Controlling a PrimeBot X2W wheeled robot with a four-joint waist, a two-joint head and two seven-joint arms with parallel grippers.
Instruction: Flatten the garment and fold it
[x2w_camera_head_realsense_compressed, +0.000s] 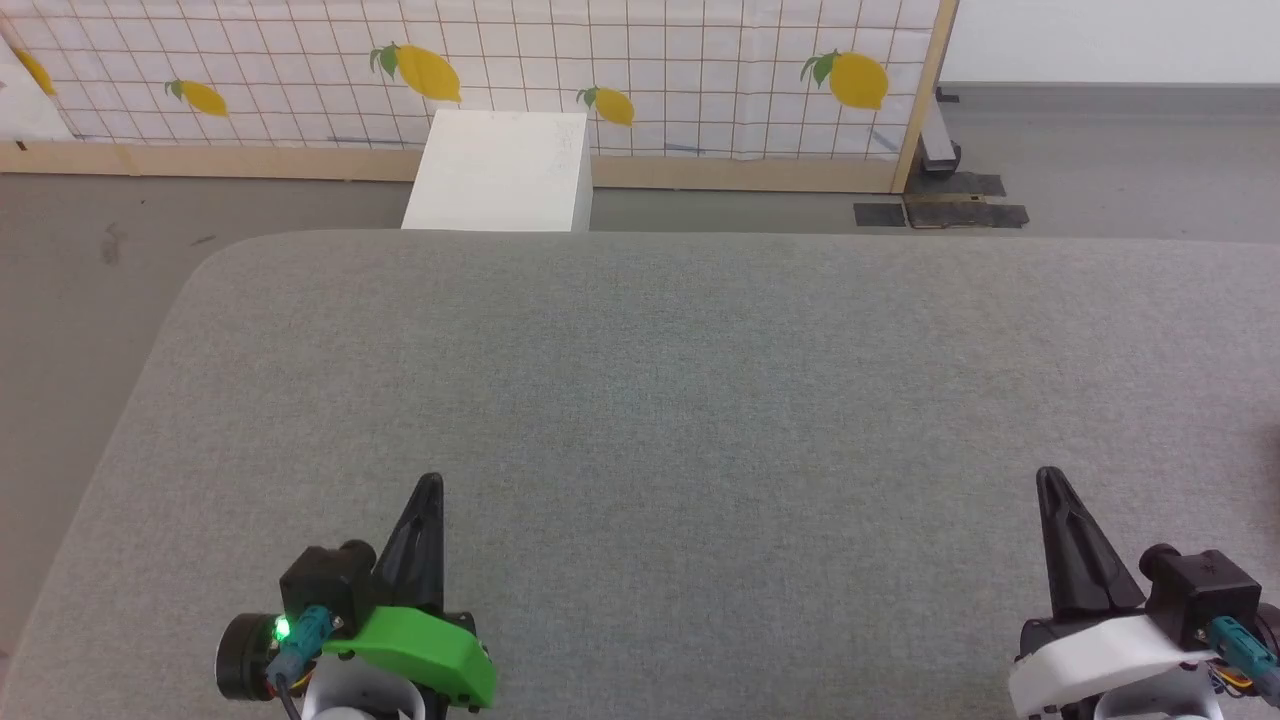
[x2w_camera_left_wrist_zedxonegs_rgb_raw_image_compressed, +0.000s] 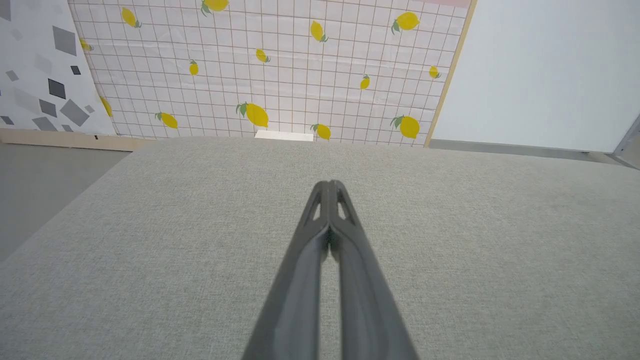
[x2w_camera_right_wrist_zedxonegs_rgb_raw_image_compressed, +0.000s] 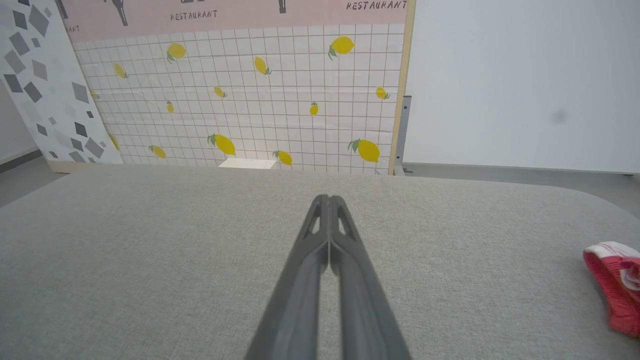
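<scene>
fingers: left gripper (x2w_camera_left_wrist_zedxonegs_rgb_raw_image_compressed: 330, 185) and right gripper (x2w_camera_right_wrist_zedxonegs_rgb_raw_image_compressed: 329, 198) both pressed tip to tip, empty | thing: bright red soft fabric garment (x2w_camera_right_wrist_zedxonegs_rgb_raw_image_compressed: 612, 282) with white trim, bunched on grey woven table (x2w_camera_head_realsense_compressed: 640, 380), well off to right gripper's right | risk: closed tips may shove the heap toward the table edge; a grab into the bunch may catch several layers

My head camera looks down from high up on the grey desk (x2w_camera_head_realsense_compressed: 640, 400), facing the lemon wall (x2w_camera_head_realsense_compressed: 700, 60). My two wrist cameras sit low and close over the desk. Each one looks along its own jaws toward that same wall. All three views share the white box (x2w_camera_head_realsense_compressed: 500, 170).
</scene>
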